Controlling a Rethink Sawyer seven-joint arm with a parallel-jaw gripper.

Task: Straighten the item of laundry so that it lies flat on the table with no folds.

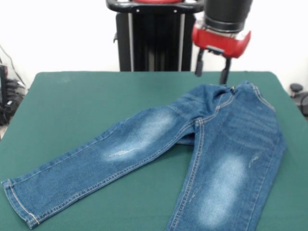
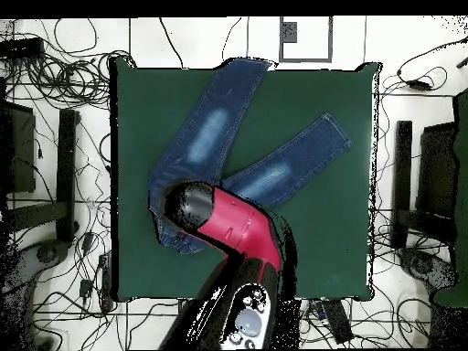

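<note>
Front view: the table (image 1: 72, 101) carries a dark green cloth top against a plain white wall. Cables and dark equipment sit at the left and right edges of the room. The jeans (image 1: 211, 144) lie on the right half of the table, waistband at the far side, one leg running to the near left corner, the other running toward the near edge. Faded whitish patches mark both legs. The gripper (image 1: 211, 70) hangs just above the waistband, its two dark fingers (image 1: 224, 76) spread apart, holding nothing; contact with the denim cannot be confirmed.

Overhead view: the table is surrounded by a white floor strewn with cables. The jeans (image 2: 215, 128) form a V, one leg reaching the top edge of the table. The arm (image 2: 233, 224) covers the waistband and hides the gripper
</note>
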